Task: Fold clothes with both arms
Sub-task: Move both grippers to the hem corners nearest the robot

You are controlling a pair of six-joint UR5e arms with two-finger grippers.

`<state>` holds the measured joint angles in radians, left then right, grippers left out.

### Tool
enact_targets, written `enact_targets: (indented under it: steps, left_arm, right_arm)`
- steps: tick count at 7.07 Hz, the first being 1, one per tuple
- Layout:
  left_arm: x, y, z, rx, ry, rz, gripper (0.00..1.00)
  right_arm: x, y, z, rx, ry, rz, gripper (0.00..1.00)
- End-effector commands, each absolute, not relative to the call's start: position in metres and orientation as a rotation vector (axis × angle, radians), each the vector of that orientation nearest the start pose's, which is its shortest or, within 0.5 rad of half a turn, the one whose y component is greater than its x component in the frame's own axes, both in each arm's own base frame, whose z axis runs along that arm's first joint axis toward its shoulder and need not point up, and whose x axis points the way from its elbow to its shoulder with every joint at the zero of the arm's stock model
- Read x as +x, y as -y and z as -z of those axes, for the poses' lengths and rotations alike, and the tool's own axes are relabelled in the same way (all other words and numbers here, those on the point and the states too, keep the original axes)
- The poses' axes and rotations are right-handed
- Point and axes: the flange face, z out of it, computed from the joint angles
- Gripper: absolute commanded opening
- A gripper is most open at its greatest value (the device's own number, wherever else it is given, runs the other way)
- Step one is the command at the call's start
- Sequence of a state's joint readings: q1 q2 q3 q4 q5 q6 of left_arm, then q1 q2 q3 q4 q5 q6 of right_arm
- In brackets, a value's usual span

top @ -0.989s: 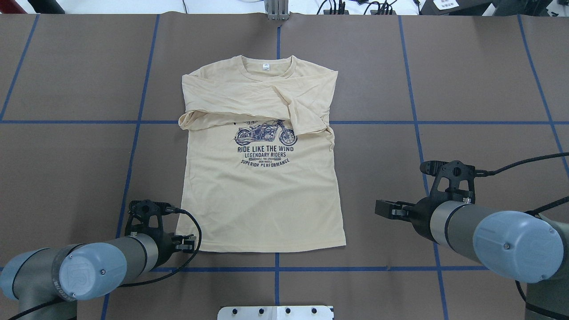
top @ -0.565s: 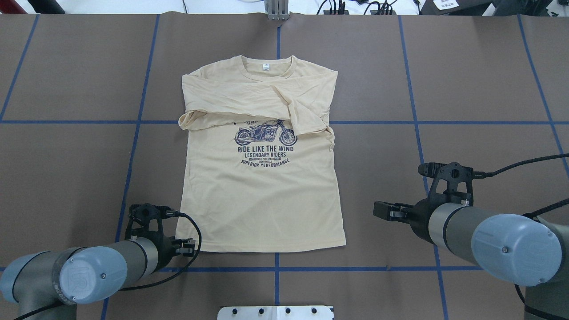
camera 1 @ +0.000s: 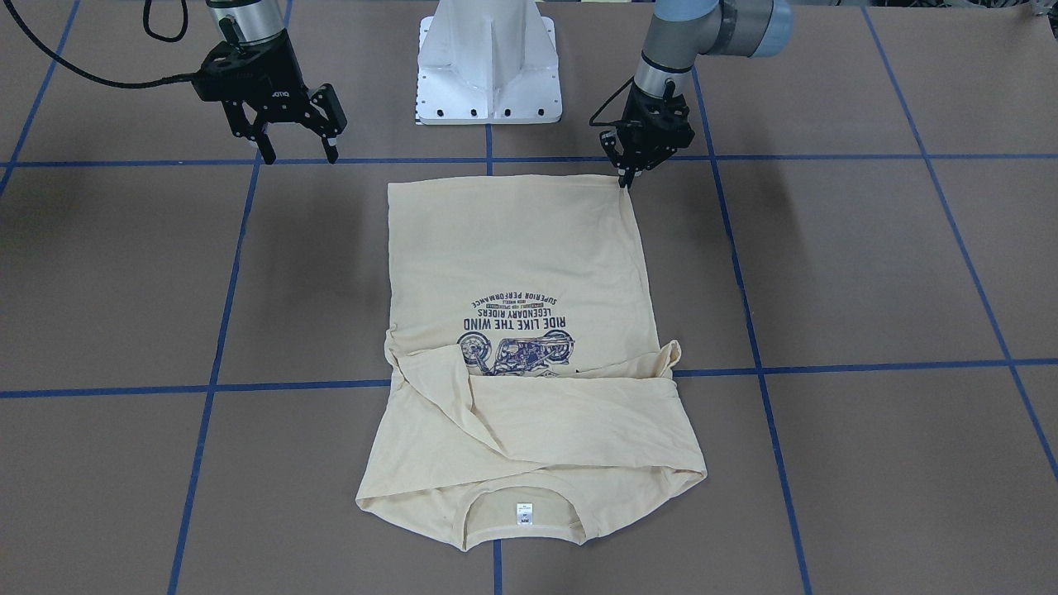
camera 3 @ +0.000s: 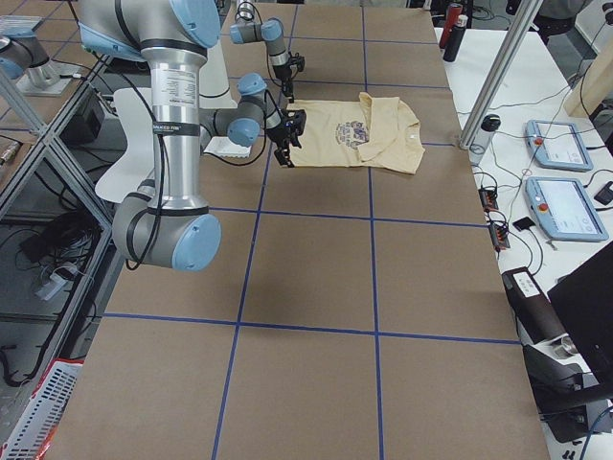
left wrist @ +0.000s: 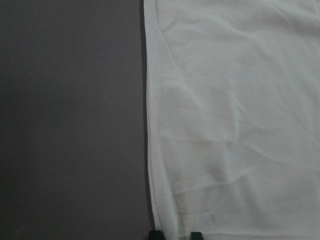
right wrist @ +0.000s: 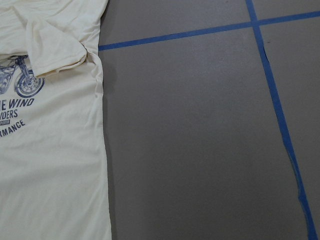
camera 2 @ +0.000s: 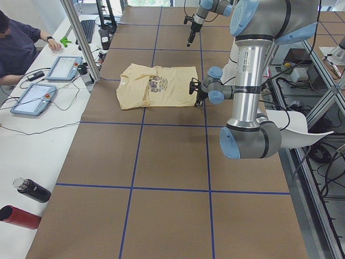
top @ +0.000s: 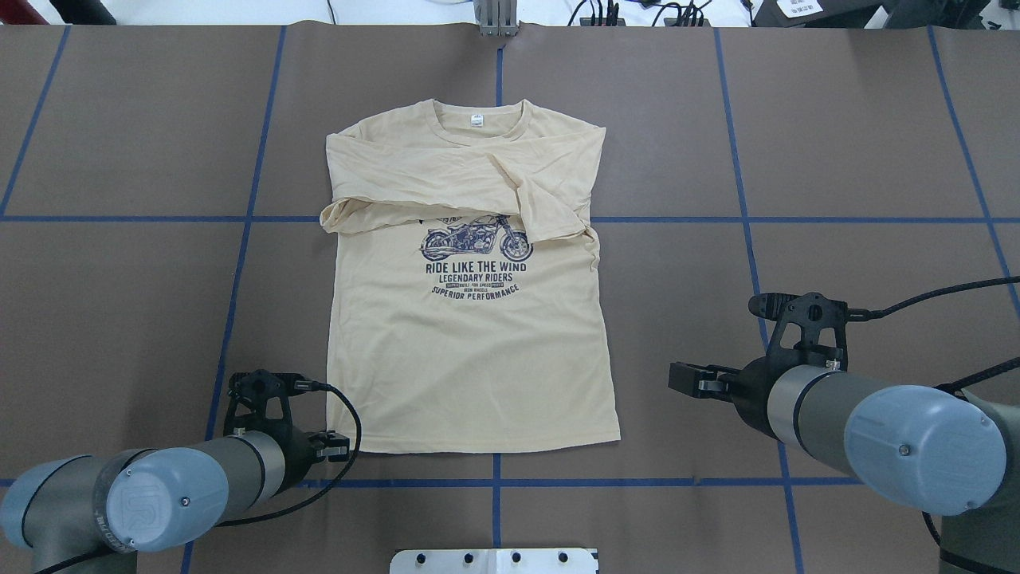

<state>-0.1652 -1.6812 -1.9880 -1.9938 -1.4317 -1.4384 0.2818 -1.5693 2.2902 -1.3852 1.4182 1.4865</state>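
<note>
A: T-shirt [top: 470,319], where is it placed?
B: It is laid flat mid-worktop [top: 837,159], with the sleeves crossed over the chest. The long axis runs away from the robot, and the hem is nearest.
A: End effectors?
B: The left end effector [camera 1: 626,182] is set at the hem's left corner, fingers drawn close; a real pinch cannot be told. The right end effector [camera 1: 297,153] is spread, well apart off the right corner. The left arm is judged nearer.
</note>
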Motion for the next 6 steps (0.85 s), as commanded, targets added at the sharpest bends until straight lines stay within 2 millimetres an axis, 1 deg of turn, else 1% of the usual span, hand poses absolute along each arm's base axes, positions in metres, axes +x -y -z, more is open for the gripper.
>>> enact_targets:
  steps: [1, 2, 3, 4, 5, 6]
  left_arm:
    - [0.488, 0.231, -0.353, 0.267, -0.931, 0.100, 0.00]
    - [0.482, 0.229, -0.341, 0.264, -0.927, 0.097, 0.00]
    - [0.478, 0.228, -0.332, 0.262, -0.926, 0.098, 0.00]
    - [0.478, 0.228, -0.332, 0.262, -0.926, 0.098, 0.00]
    - [0.478, 0.228, -0.332, 0.261, -0.926, 0.099, 0.00]
    - [0.478, 0.228, -0.332, 0.261, -0.926, 0.099, 0.00]
  right_arm:
    - [-0.387, 0.253, -0.308, 0.334, 0.869, -0.241, 1.00]
    - [-0.412, 0.241, -0.308, 0.344, 0.872, -0.264, 1.00]
    - [-0.450, 0.231, -0.305, 0.343, 0.885, -0.311, 0.97]
    - [-0.481, 0.217, -0.311, 0.342, 0.874, -0.325, 0.96]
    - [-0.503, 0.206, -0.320, 0.347, 0.856, -0.322, 0.92]
    - [-0.514, 0.197, -0.330, 0.364, 0.833, -0.311, 0.80]
